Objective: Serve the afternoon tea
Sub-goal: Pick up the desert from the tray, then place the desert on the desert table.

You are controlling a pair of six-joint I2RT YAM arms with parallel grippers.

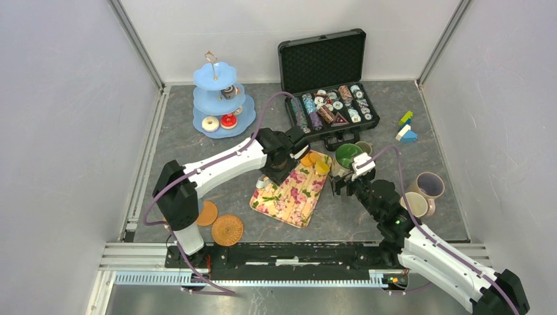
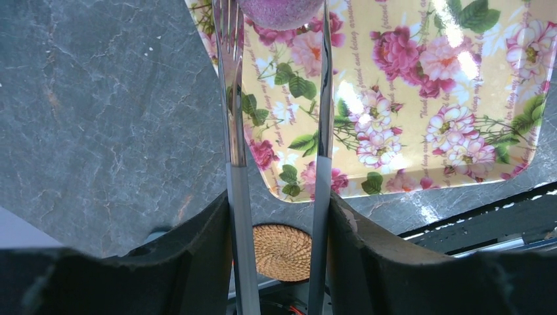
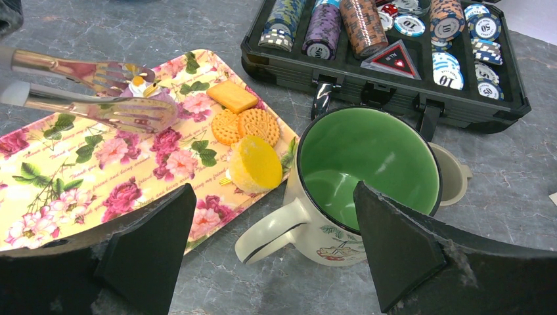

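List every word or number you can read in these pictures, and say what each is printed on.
"10": on a white poker chip.
"05": on a blue-edged poker chip.
"500", as far as it can be made out: on the purple chip stack.
Script lines on the floral tray: "Thank you" and "friend and being", as far as they can be made out.
Lettering on the triangular marker: too small to read.

Dark grey tabletop (image 2: 98, 98), pale marble veining; tray (image 3: 98, 177) cream-yellow, printed with pink roses and green leaves; mug (image 3: 368, 164) green inside, cream outside, dark rim; biscuits (image 3: 258, 125) orange-yellow; tongs (image 2: 235, 131) silver; case (image 1: 322, 62) black, its chips (image 3: 358, 23) edge-striped in several colours; tiered stand (image 1: 213, 77) pale blue; coaster (image 1: 227, 230) woven tan-brown; far mug (image 1: 430, 184) lilac.
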